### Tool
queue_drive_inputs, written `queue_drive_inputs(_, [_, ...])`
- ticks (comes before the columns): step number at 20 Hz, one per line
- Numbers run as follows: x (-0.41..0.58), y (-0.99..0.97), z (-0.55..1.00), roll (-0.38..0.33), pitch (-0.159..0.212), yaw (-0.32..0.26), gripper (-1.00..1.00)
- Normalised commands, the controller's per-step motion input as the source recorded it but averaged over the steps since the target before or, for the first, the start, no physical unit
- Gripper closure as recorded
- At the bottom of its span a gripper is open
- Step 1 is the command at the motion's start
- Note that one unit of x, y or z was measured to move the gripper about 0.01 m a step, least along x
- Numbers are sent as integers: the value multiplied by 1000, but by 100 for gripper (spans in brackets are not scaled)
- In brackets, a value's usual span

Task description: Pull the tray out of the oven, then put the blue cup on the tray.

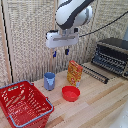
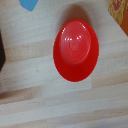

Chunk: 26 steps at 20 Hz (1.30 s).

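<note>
Light-blue plastic, the blue cup [image 1: 49, 80] looks light and slippery, so I would pinch its rim with my released, empty gripper [image 1: 60, 52].

No legible text, brand, number or sign is found in either view. The orange box [image 1: 75, 73] on the counter [image 1: 100, 102] carries printed graphics on its front face, but these are too small and blurred to read, and only a corner of it shows in the wrist view. The oven [image 1: 111, 56] shows no readable marking on its front or trim at this resolution.
</note>
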Motion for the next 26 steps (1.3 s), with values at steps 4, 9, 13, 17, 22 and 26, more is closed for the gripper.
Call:
queue_drive_inputs(4, [-111,-141,0,-329,7,168,-100])
queue_drive_inputs(9, [-150,-219,0,-319,5,165,-100])
queue_drive_inputs(13, [-121,-236,0,-323,0,162,-100])
queue_drive_inputs(17, [-99,-249,0,-328,-16,157,-100])
queue_drive_inputs(22, [-83,-261,0,-332,-13,150,-100])
queue_drive_inputs(26, [-5,-307,-6,-318,-78,110,-100])
